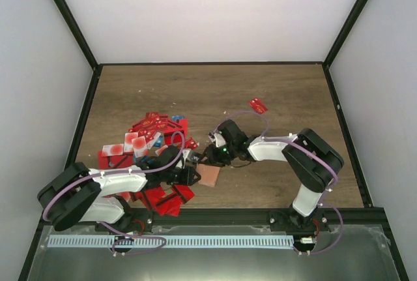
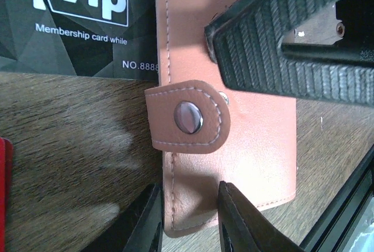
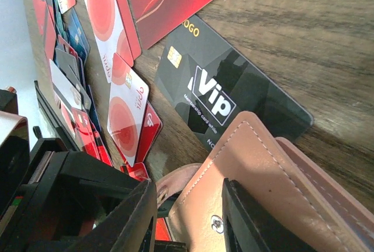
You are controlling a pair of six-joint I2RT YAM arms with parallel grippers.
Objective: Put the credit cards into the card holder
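We see a salmon-tan wallet (image 2: 251, 147) with pale stitching and a silver snap (image 2: 188, 116), a black card (image 3: 234, 82) lettered white, red cards (image 1: 156, 124), white cards (image 3: 124, 117) with red discs, a brown wood-grain table (image 1: 273, 92)

A dark wood-grain worktop (image 1: 195, 92) spreads out ahead of the left tool (image 1: 191, 175) and the right tool (image 1: 212, 152), edged by a thin black rim (image 1: 215, 64). Beyond both tools rises a plain white back wall (image 1: 215, 14). Pale grey side walls (image 1: 32, 66) stand outward of each tool, joined to the back wall by black corner posts (image 1: 65, 17). Behind the tools, at the near edge, a white slotted strip (image 1: 195, 241) lies along a grey metal ledge (image 1: 365, 248). The light is even and soft, with faint shadows.
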